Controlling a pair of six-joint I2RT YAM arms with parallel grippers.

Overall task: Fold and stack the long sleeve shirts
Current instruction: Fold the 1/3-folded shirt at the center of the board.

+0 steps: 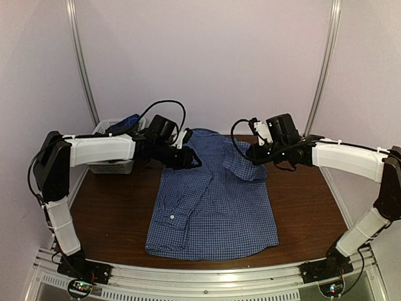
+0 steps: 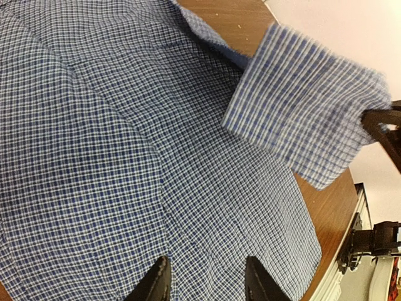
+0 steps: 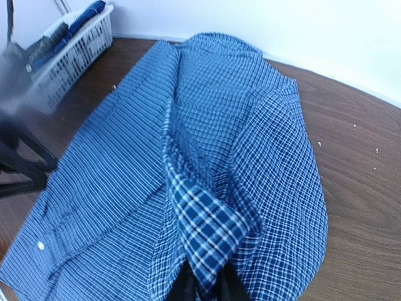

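1 checked shirt [image 1: 213, 207] flat on table [image 1: 106, 213], frame centre. 1 white basket [image 1: 116, 166] upper left, blue cloth [image 3: 81, 22] in it. Right gripper [image 3: 203, 285] clamped on 1 sleeve cuff [image 2: 307, 106], lifted at shirt's upper right. Left gripper [image 2: 207, 269] jaws part-open over shirt's upper-left edge, flat cloth showing between them.

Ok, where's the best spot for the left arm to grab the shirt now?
Probably the far shoulder edge of the shirt, coming in low from the basket side. That edge lies flat and free, right by the open jaws of the left gripper; the right gripper pinches the folded-over sleeve.
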